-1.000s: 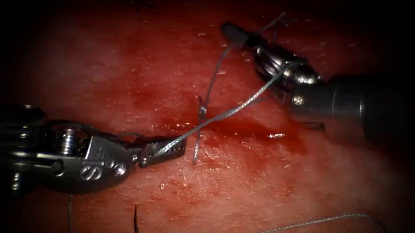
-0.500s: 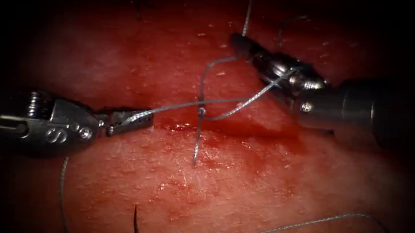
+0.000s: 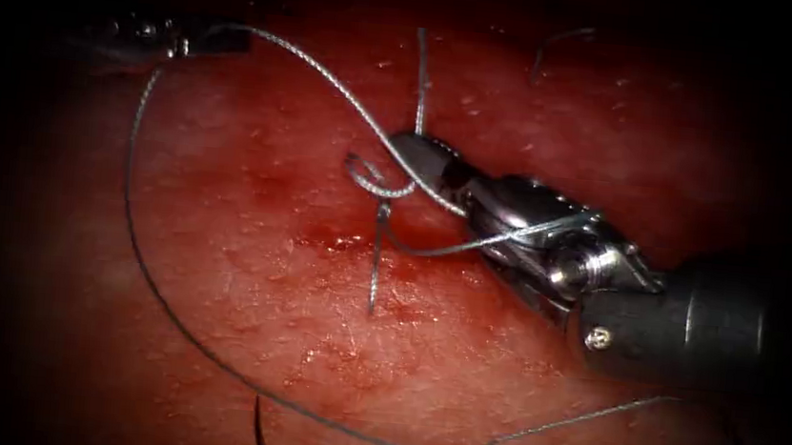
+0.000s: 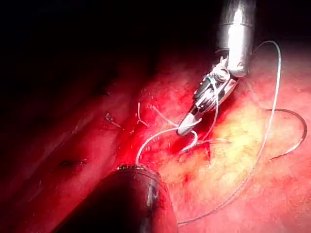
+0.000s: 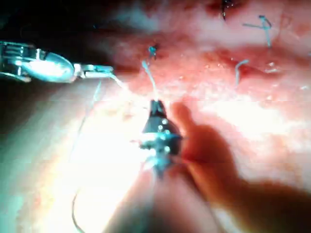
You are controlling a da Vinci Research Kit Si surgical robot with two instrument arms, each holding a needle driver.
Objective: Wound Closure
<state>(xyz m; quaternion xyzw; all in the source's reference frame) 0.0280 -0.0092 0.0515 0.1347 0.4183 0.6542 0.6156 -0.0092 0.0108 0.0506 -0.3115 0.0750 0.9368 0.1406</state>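
My left tool is far back on the left, jaws shut on the long thread. That strand runs down to my right tool and wraps over its jaws. The right tool's jaws are shut on the short thread end, just above the stitch knot at the cut. A small loop hangs at the jaw tips. The needle lies free on the tissue at the front, held by neither tool and not in the tissue; it also lies in the left wrist view. The right wrist view shows the left tool.
Slack thread sweeps in a wide arc across the tissue's left and front. Red fluid pools along the cut. Cut thread ends of other stitches stand farther back.
The left tool has swung from the lower left up to the far upper left, drawing the thread along. The right tool moved down-left toward the knot, still shut on the short end.
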